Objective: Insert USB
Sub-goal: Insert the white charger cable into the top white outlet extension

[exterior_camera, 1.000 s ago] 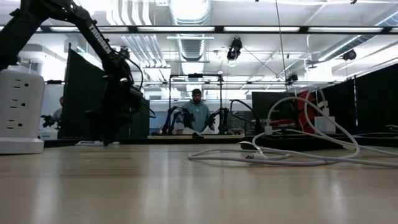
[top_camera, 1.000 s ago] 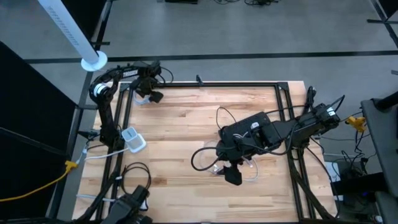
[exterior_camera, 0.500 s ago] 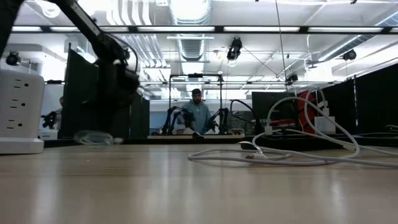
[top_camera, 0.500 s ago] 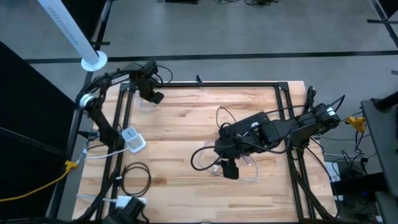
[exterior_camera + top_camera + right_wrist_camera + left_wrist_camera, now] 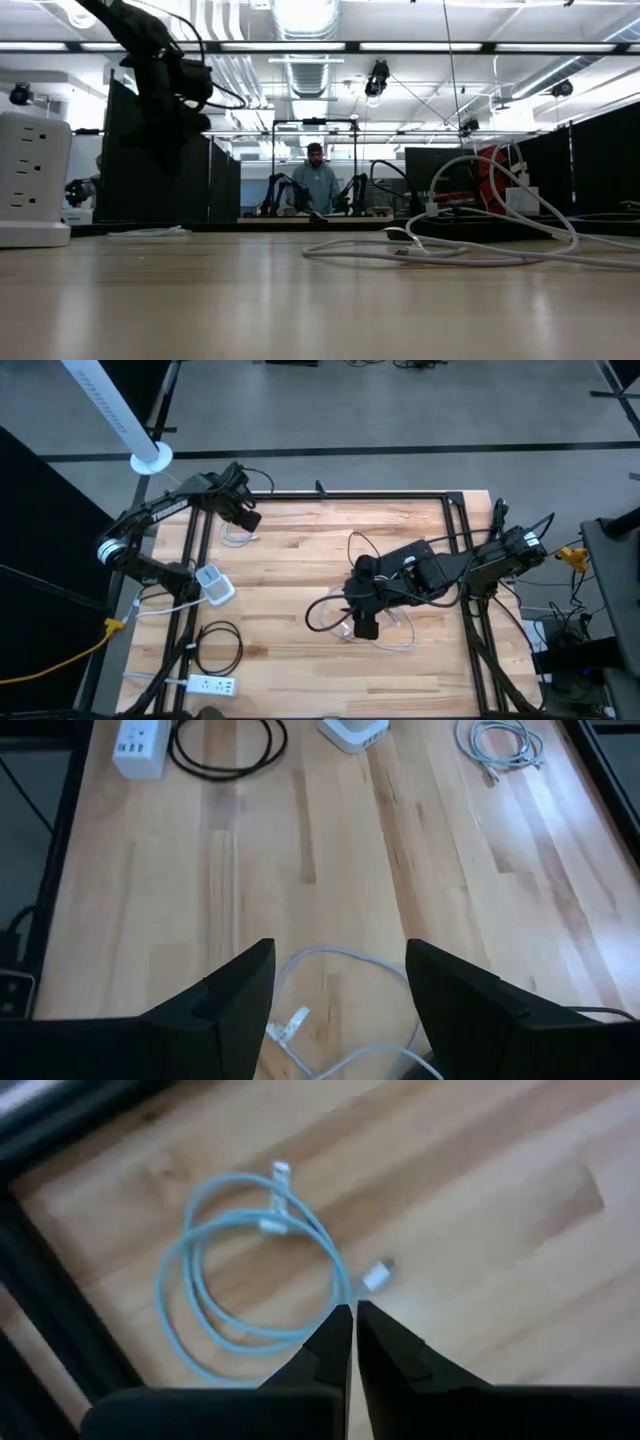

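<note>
A light-blue coiled USB cable (image 5: 250,1280) lies flat on the wooden table at its far left corner (image 5: 236,536), its plug (image 5: 376,1275) pointing away from the coil. My left gripper (image 5: 352,1320) hangs above it, shut and holding nothing (image 5: 242,512). It is well clear of the table in the low view (image 5: 160,90). My right gripper (image 5: 340,982) is open above a loose white cable (image 5: 345,960) at mid-table (image 5: 366,626). One cable plug (image 5: 290,1023) lies below its fingers. A white power cube (image 5: 213,583) stands at the left edge.
A white power strip (image 5: 205,685) and a black cable loop (image 5: 220,645) lie near the left front corner. A black metal frame (image 5: 330,497) borders the table. Beyond the far edge, a person (image 5: 316,185) sits in the room. The white cable's loops rise off the table (image 5: 480,200).
My left gripper has risen from the far left corner of the table, tipping more steeply downward. The light-blue cable stays lying on the wood, now uncovered. My right gripper has turned at the wrist over the white cable and drawn slightly toward the far edge.
</note>
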`<state>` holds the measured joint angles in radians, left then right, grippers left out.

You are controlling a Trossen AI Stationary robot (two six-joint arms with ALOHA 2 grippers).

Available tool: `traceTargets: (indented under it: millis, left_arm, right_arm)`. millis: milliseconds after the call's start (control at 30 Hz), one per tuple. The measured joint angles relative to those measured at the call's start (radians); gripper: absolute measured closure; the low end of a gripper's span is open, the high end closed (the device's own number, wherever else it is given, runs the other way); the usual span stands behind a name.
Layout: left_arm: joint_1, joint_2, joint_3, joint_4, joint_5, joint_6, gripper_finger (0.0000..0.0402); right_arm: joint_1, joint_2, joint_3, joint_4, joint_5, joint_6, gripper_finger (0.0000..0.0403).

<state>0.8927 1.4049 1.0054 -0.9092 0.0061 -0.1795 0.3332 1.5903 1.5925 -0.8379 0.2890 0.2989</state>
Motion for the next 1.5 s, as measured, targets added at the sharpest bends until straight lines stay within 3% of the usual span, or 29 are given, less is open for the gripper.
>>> traceTargets:
  millis: [133, 333, 500, 667, 867, 1133, 1267, 1400, 1500]
  left_arm:
    - [0.004, 0.094, 0.009, 0.004, -0.028, 0.178, 0.0379]
    - [0.01, 0.214, 0.03, -0.003, -0.196, 0.508, 0.0298]
    - [0.025, 0.255, 0.031, 0.034, -0.173, 0.719, 0.0236]
    - [0.063, 0.288, 0.031, 0.071, -0.154, 0.796, 0.0213]
    - [0.1, 0.321, 0.028, 0.104, -0.123, 0.836, 0.0247]
    - [0.098, 0.404, 0.028, 0.056, -0.109, 0.761, 0.0391]
    - [0.081, 0.364, 0.019, 0.008, -0.051, 0.776, 0.04]
    - [0.061, 0.285, 0.013, -0.108, 0.141, 0.825, 0.0401]
    - [0.066, 0.237, -0.003, -0.021, 0.075, 0.729, 0.0401]
  right_arm:
    - [0.001, 0.012, 0.0, 0.006, -0.003, 0.01, 0.0176]
    - [0.006, 0.029, 0.0, -0.028, -0.05, 0.059, 0.0152]
    - [0.013, 0.03, 0.0, -0.039, -0.053, 0.084, 0.0141]
    - [0.018, 0.03, 0.0, -0.04, -0.055, 0.095, 0.0142]
    - [0.018, 0.03, 0.0, -0.04, -0.057, 0.095, 0.0154]
    - [0.018, 0.03, 0.0, -0.041, -0.063, 0.095, 0.0168]
    - [0.018, 0.03, 0.0, -0.04, -0.078, 0.103, 0.0173]
    - [0.018, 0.03, 0.0, -0.04, -0.079, 0.102, 0.0178]
    - [0.017, 0.03, 0.0, -0.04, -0.074, 0.089, 0.0178]
